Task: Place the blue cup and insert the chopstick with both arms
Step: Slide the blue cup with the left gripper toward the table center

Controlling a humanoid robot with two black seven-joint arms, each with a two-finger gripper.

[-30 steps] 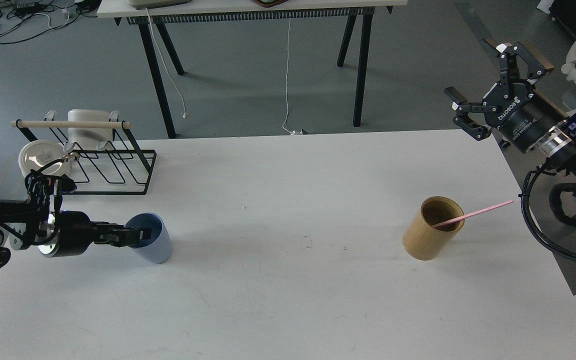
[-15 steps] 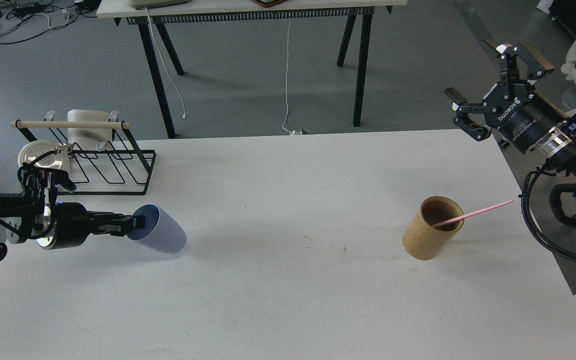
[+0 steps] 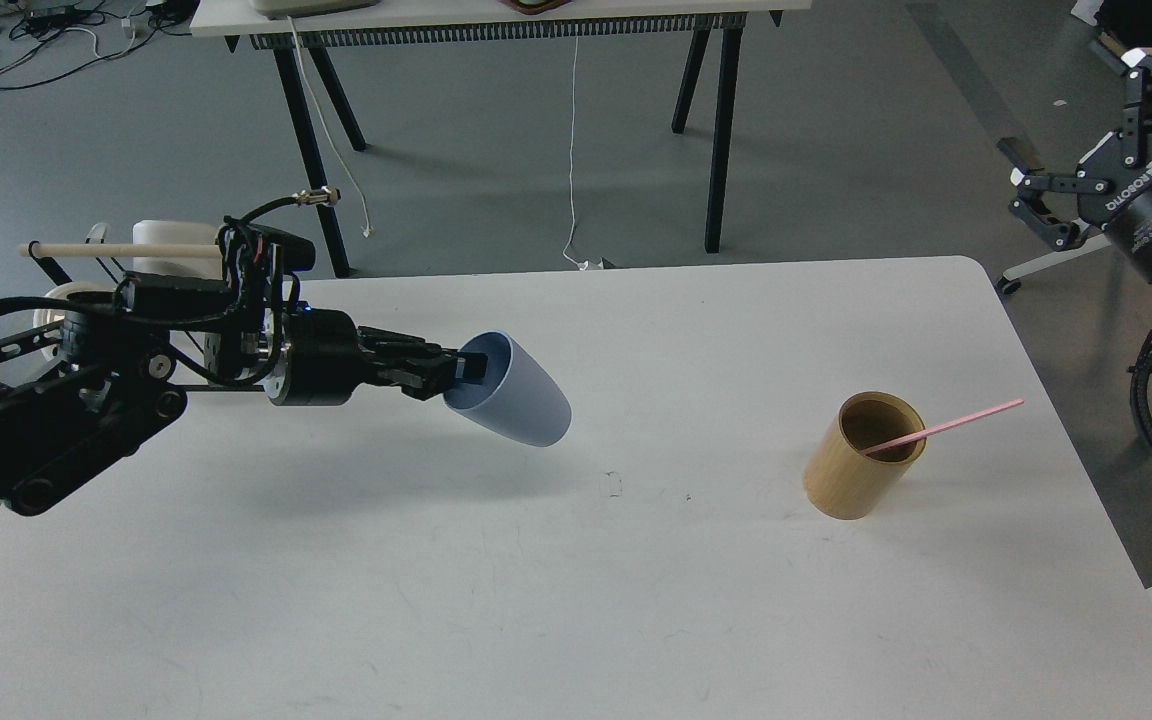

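Observation:
My left gripper (image 3: 464, 376) is shut on the rim of the pale-blue cup (image 3: 521, 400) and holds it above the white table (image 3: 576, 600), tilted with its mouth toward the arm. The thin pink chopstick (image 3: 946, 425) leans out of the tan wooden holder (image 3: 861, 458) at the right of the table, pointing right. My right gripper (image 3: 1096, 125) is open and empty, raised off the table's far right corner, well away from the holder.
A black wire rack (image 3: 96, 260) with a wooden rod and white dishes stands at the far left, partly hidden by my left arm. A second table with black legs (image 3: 716, 130) stands beyond the far edge.
My left gripper has lifted the blue cup off the table and carried it right, toward the middle. My right gripper has moved right and up, away from the table.

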